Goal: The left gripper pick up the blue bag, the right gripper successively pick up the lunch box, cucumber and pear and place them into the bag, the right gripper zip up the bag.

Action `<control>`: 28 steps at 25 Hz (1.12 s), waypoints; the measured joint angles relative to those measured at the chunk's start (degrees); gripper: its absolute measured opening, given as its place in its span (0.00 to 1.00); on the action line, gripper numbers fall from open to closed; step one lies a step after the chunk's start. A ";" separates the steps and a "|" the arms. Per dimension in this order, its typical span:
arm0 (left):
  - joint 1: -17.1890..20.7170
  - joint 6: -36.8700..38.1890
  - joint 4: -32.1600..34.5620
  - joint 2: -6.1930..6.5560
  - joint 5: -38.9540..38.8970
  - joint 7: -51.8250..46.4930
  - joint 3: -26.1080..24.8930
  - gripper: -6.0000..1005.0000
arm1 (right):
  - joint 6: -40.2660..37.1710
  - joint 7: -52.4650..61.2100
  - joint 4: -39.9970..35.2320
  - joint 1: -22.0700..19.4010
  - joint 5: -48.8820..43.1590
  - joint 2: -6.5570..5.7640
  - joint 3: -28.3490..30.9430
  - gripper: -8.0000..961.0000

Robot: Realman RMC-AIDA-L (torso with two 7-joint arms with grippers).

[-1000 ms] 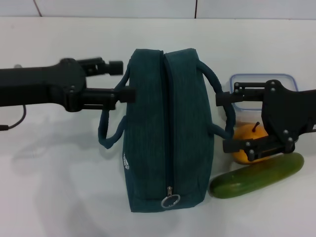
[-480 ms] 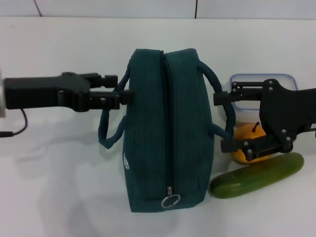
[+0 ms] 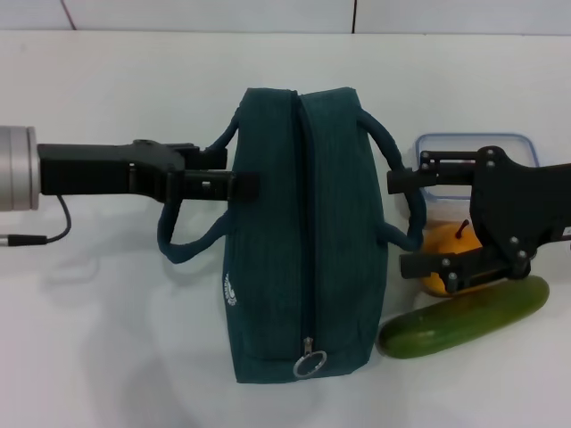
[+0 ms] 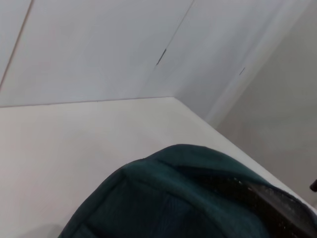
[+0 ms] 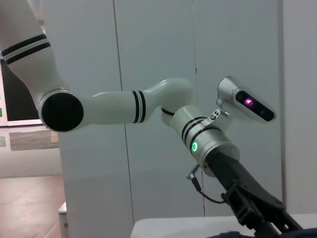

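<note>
Ribbed teal blue bag (image 3: 299, 232) w/ padded loop handles, zipped shut.

My left arm reaches in level from the left side of the head view, silver wrist at the frame edge and a thin cable hanging under it. The left gripper (image 3: 234, 178) lies flat, turned edge-on, so I cannot tell how its jaws stand. From the right wrist camera I see that same arm across the way: white links with black bands, bent at the elbow, a green light on the wrist, the black gripper (image 5: 277, 220) angled downward. My right gripper (image 3: 406, 223) comes in from the right side of the head view, its screw-studded body level and its two fingers spread wide apart.
</note>
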 joint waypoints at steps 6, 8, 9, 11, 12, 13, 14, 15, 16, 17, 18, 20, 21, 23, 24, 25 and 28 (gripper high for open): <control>-1.34 0.11 -0.49 0.00 -0.13 -2.46 0.17 0.88 | 0.22 -0.04 -0.05 -0.09 -0.01 0.00 0.00 0.88; -1.91 -0.16 -1.37 -0.01 -0.13 -2.53 -0.04 0.88 | 0.20 -0.09 -0.06 0.03 -0.01 0.00 0.00 0.88; -2.13 -0.27 -1.93 0.00 -0.13 -2.43 -0.23 0.88 | 0.18 -0.20 -0.05 0.04 -0.01 0.00 0.00 0.88; -2.52 -0.39 -2.99 0.07 -0.07 -1.81 -0.60 0.88 | 0.20 -0.56 -0.01 0.00 -0.01 0.00 0.00 0.88; -2.62 -0.40 -3.46 0.13 0.06 -1.41 -0.70 0.88 | 0.23 -0.73 0.06 -0.05 -0.01 0.00 0.00 0.88; -2.66 -0.42 -3.79 0.16 0.09 -1.12 -0.73 0.88 | 0.28 -0.88 0.12 -0.08 -0.01 0.00 0.00 0.88; -2.68 -0.44 -4.07 0.18 0.10 -0.87 -0.76 0.88 | 0.28 -1.04 0.19 -0.11 -0.01 0.00 0.00 0.88; -2.68 -0.56 -4.25 0.18 0.11 -0.62 -0.78 0.88 | 0.27 -1.20 0.26 -0.12 -0.01 0.00 0.00 0.88; -2.62 -0.81 -4.39 0.15 0.13 -0.39 -0.80 0.87 | 0.25 -1.35 0.29 -0.14 -0.01 0.00 0.00 0.88; -2.50 -1.20 -4.51 0.11 0.17 -0.22 -0.82 0.87 | 0.22 -1.50 0.33 -0.15 -0.02 0.00 0.00 0.88; -2.42 -1.56 -4.66 0.07 0.18 -0.06 -0.83 0.87 | 0.20 -1.67 0.38 -0.19 -0.01 0.00 0.00 0.88; -2.21 -2.43 -5.36 -0.03 0.11 0.77 -0.87 0.85 | 0.17 -2.04 0.48 -0.29 -0.02 0.02 0.00 0.88; -2.18 -2.60 -5.62 -0.04 0.03 1.23 -0.92 0.84 | 0.15 -2.23 0.52 -0.32 -0.02 0.04 0.00 0.88; -2.16 -2.77 -6.33 -0.03 -0.12 2.55 -1.16 0.82 | 0.09 -2.54 0.58 -0.39 -0.01 0.07 0.01 0.88; -2.22 -2.81 -6.69 0.02 -0.14 3.12 -1.42 0.81 | 0.07 -2.69 0.60 -0.45 -0.01 0.07 0.00 0.88; -2.32 -2.83 -7.07 0.03 -0.15 3.56 -1.73 0.80 | 0.05 -2.81 0.61 -0.50 -0.01 0.08 0.00 0.88; -2.55 -2.87 -7.80 0.08 -0.41 4.45 -2.58 0.77 | 0.04 -2.94 0.63 -0.72 -0.01 0.09 0.00 0.88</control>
